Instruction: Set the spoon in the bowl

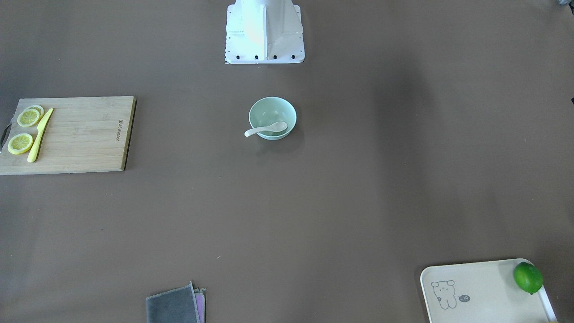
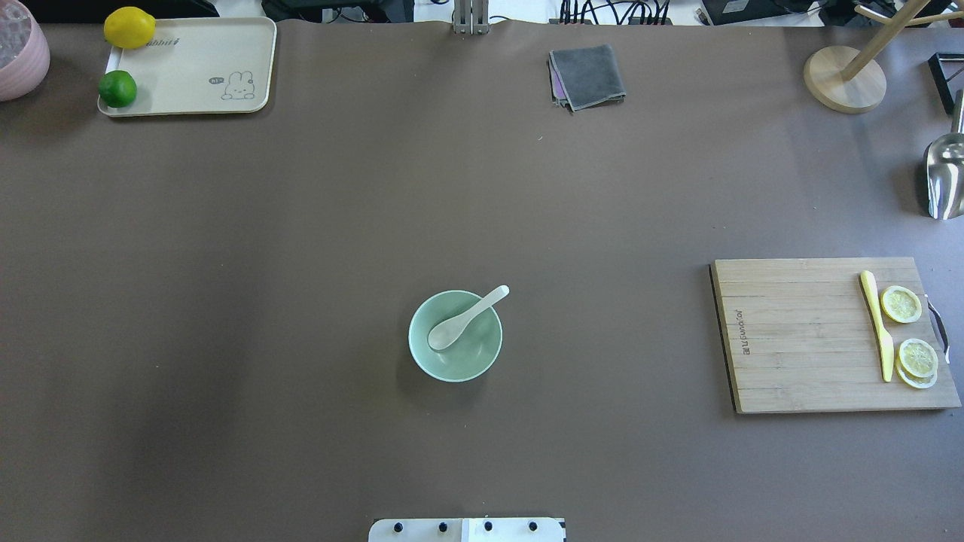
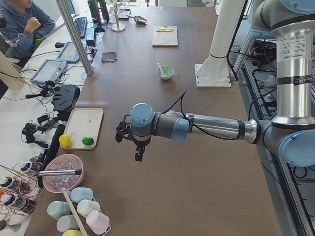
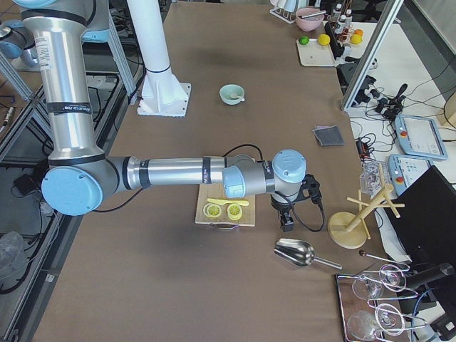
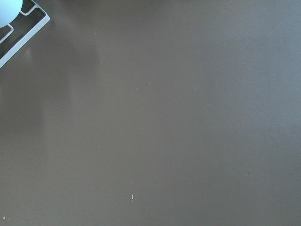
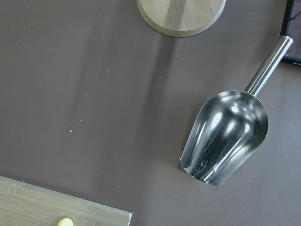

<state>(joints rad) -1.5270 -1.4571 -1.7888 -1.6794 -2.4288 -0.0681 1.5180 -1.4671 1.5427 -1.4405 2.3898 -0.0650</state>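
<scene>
Left gripper (image 3: 139, 156) and right gripper (image 4: 287, 224), spread or pressed I cannot tell, hang far from the bowl (image 2: 476, 358) holding the spoon (image 2: 464, 320): task looks done.

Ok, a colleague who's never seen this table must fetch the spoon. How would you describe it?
From the white robot base, look straight out to the mint-green bowl standing alone mid-table. The spoon lies in it, handle over the rim: short and glossy white, unlike the slim yellow knife on the cutting board.
</scene>
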